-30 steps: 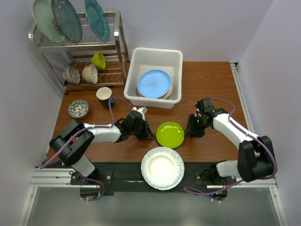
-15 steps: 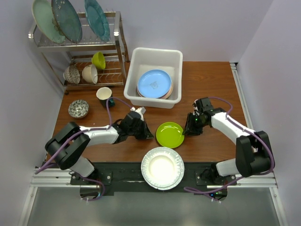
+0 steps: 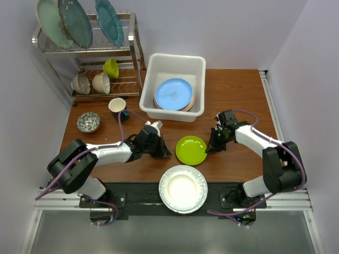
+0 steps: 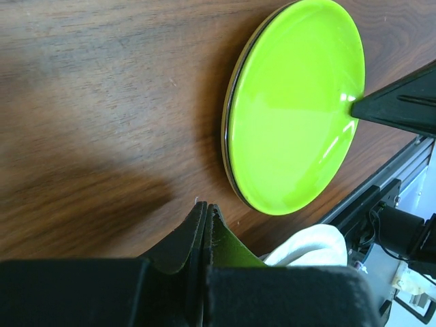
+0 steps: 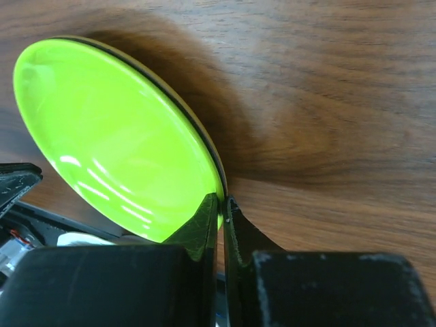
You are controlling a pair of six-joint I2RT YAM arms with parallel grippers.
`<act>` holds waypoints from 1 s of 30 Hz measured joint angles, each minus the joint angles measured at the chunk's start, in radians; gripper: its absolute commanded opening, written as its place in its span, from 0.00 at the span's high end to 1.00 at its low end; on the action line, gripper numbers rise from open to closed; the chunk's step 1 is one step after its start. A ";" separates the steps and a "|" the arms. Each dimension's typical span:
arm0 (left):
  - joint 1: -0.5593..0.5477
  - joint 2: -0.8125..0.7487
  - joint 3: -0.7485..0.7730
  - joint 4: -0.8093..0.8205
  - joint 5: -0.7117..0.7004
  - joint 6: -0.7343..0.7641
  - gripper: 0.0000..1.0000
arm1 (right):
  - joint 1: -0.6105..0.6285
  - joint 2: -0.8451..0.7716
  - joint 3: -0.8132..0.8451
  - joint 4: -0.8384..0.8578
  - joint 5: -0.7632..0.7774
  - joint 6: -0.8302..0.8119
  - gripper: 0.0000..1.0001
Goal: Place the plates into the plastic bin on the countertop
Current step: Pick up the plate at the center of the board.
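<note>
The lime green plate (image 3: 191,150) lies on the wooden countertop (image 3: 238,95), in front of the white plastic bin (image 3: 197,66). The bin holds a blue plate (image 3: 173,93) on top of other plates. A white fluted plate (image 3: 183,188) sits at the near edge. My right gripper (image 3: 210,148) is shut on the green plate's right rim (image 5: 221,199), one finger on top of it and one below. My left gripper (image 3: 166,154) is shut and empty, its tips (image 4: 204,208) above the wood just left of the green plate (image 4: 293,116).
A wire dish rack (image 3: 132,42) stands at the back left with three teal plates (image 3: 74,21) and small bowls (image 3: 100,82). A cup (image 3: 117,107) and a patterned bowl (image 3: 88,121) stand on the wood left of the bin.
My right gripper has moved left onto the green plate's right rim. My left arm has drawn back slightly to the left, still shut.
</note>
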State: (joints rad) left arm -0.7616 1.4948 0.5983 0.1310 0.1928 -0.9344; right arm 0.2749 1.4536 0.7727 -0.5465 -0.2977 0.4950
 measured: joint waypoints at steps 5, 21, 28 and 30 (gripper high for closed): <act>0.000 -0.031 -0.001 -0.030 -0.015 0.000 1.00 | 0.000 -0.029 0.009 -0.027 0.000 -0.002 1.00; 0.000 -0.065 -0.008 -0.066 -0.045 0.000 1.00 | 0.000 -0.076 0.087 -0.092 0.000 -0.018 1.00; 0.000 -0.109 -0.008 -0.100 -0.070 0.000 1.00 | 0.000 -0.103 0.101 -0.113 0.000 -0.018 1.00; 0.000 -0.114 -0.008 -0.113 -0.080 0.000 0.93 | 0.000 -0.109 0.113 -0.125 0.000 -0.018 1.00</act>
State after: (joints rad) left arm -0.7620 1.3808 0.5907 0.0181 0.1123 -0.9344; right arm 0.2749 1.3441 0.8860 -0.6716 -0.2977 0.4774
